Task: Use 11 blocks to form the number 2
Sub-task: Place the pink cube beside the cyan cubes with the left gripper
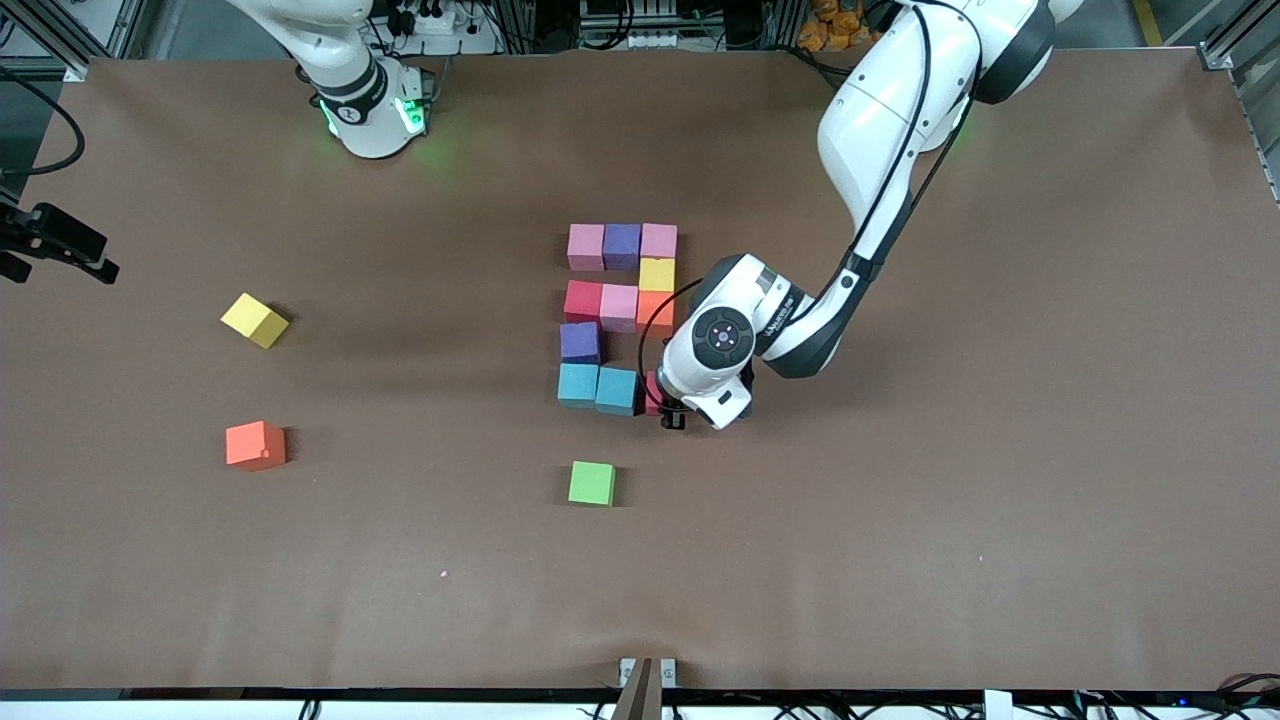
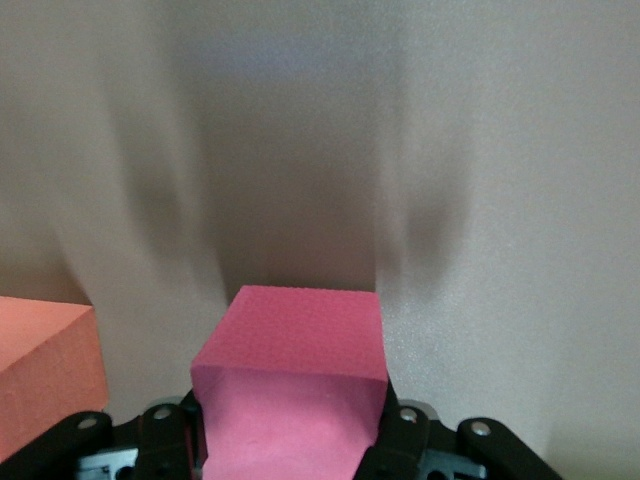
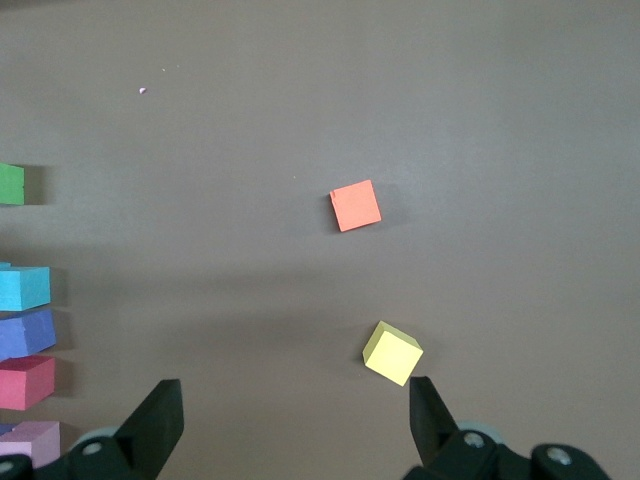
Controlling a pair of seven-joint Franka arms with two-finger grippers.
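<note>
Left wrist view: red block (image 2: 290,380) between left gripper (image 2: 290,440) fingers.

The left gripper (image 1: 672,412) sits low at the near row of the number 2 (image 1: 620,318), clamped on a red block (image 1: 652,392) just beside the two light blue blocks (image 1: 598,387). A green cube (image 1: 592,483) lies nearer the camera. A loose yellow cube (image 1: 254,320) and orange cube (image 1: 255,445) lie toward the right arm's end.
</note>
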